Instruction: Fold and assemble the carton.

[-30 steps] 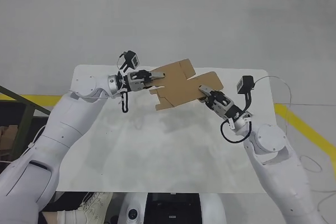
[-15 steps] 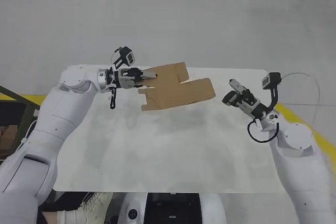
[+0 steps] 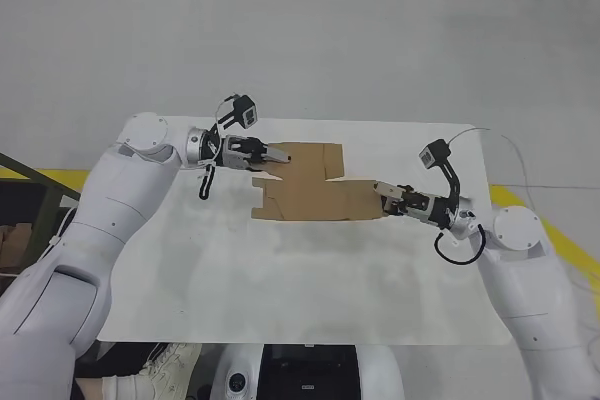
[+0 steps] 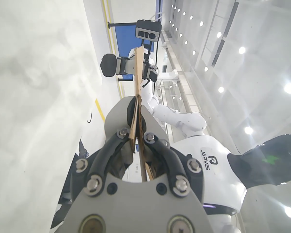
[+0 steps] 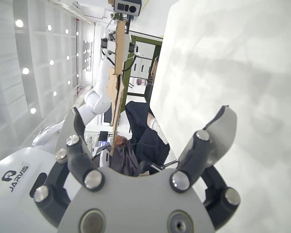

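**Carton** (image 3: 305,190): flat brown corrugated blank, matte and unfolded. Stepped outline with notched flaps and faint crease lines. It sits over the table's 12 o'clock half, held level and off the surface. Edge-on in the left wrist view (image 4: 138,73) and the right wrist view (image 5: 118,56) it reads as a thin, slightly wavy strip with a raw edge.

**Left gripper** (image 3: 278,155): at the carton's 10 o'clock corner, clenched on the board. Its dark pads (image 4: 130,110) press both faces and hide that corner.

**Right gripper** (image 3: 383,196): at the carton's 3 o'clock end, released. Its grey metal fingers (image 5: 74,124) are spread wide. The board's end lies between them, nearer one finger; contact not discernible.

**Table** (image 3: 280,280): white, smooth, faintly mottled, with rounded corners.

**Surroundings:**
- Yellow floor line (image 3: 500,195) just past the table's 3 o'clock edge.
- Dark green frame (image 3: 20,165) out at 9 o'clock.
- Brown boxes (image 3: 0,245) on the floor at 8 o'clock.
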{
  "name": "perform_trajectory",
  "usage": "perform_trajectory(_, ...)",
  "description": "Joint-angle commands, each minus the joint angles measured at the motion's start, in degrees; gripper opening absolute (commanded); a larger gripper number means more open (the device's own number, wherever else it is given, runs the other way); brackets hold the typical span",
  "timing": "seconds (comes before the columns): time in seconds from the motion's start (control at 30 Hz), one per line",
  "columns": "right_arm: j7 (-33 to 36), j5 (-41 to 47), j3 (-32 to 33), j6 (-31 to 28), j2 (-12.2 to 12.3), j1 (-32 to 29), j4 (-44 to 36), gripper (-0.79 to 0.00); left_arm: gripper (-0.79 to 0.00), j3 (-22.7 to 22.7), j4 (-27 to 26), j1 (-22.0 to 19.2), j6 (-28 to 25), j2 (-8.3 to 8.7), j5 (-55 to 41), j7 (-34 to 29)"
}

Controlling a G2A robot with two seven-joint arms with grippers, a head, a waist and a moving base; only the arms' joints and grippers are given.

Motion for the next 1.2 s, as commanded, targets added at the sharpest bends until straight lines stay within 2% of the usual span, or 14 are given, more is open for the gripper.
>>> perform_trajectory(0.0, 0.7, 0.4, -0.5, -0.4, 0.0, 0.2, 0.1, 0.0, -0.785, 0.4, 0.5, -0.3, -0.3, -0.31, 0.5, -0.3)
perform_trajectory(0.33, 3.4, 0.1, -3.1, -0.7, 0.1, 0.2, -1.6, 0.0, -0.785, 1.2, 1.7, -1.2, -1.1, -1.59, 1.7, -0.5)
perform_trajectory(0.43, 3.4, 0.3, -3.2, -0.8, 0.2, 0.2, -1.8, -0.043, -0.785, 1.2, 1.9, -1.2, -1.2, -1.87, 1.8, -0.9)
perform_trajectory(0.53, 3.6, 1.0, -3.4, -0.8, 0.3, 0.3, -1.8, -0.126, -0.785, 1.3, 2.2, -1.2, -1.2, -2.14, 1.8, -1.3)
perform_trajectory(0.87, 3.9, 1.7, -4.9, -1.3, 0.3, 1.3, -1.2, -0.169, -0.785, 1.4, 2.6, -1.1, -1.6, -2.84, 3.5, -1.4)
perform_trajectory(1.0, 4.0, 1.7, -5.4, -1.2, 0.3, 1.7, -1.0, -0.206, -0.785, 1.4, 2.5, -1.2, -1.6, -3.08, 4.5, -1.0)
perform_trajectory(1.17, 3.9, 1.7, -5.7, -1.3, 0.4, 1.9, -0.7, -0.296, -0.785, 1.2, 2.5, -1.3, -1.6, -3.36, 4.8, -1.0)
